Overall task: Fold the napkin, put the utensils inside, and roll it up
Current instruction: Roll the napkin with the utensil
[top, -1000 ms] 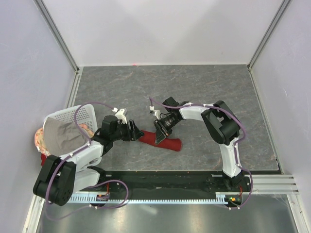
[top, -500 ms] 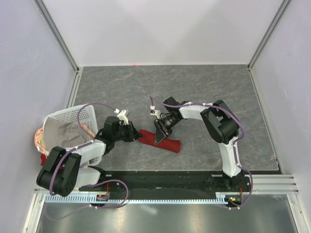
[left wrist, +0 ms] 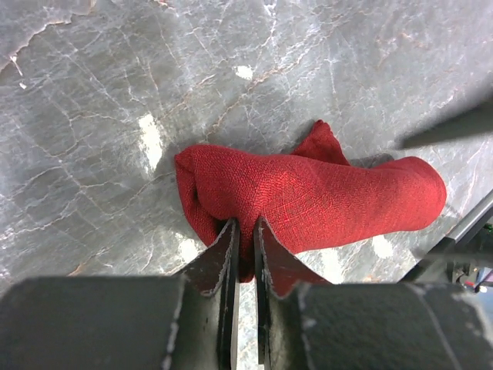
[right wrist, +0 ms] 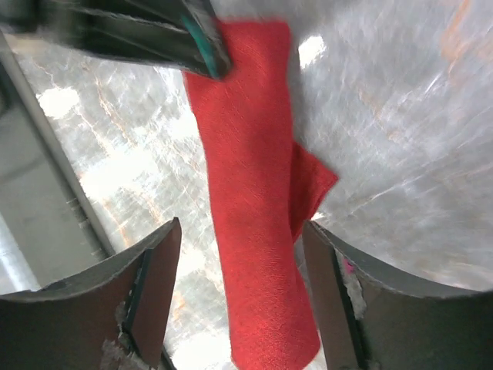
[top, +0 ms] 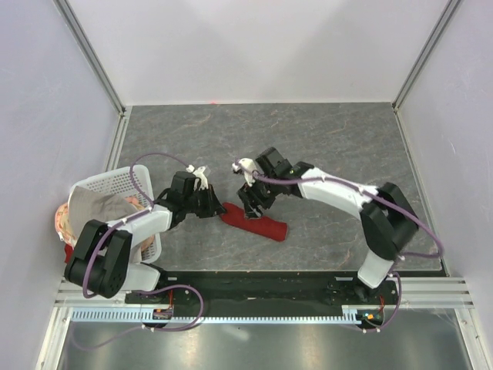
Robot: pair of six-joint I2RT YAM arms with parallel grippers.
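The soft napkin (left wrist: 308, 196) is pinched at its end by the left claw (left wrist: 245, 231); the right claw (right wrist: 239, 243) is spread wide.

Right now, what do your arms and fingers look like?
The left arm and the right arm both have smooth white shells with chunky black joints. A thin purple cable loops along each one. The left fingers are thin, flat, dark blades. The right fingers are wider dark plates with rounded tips.
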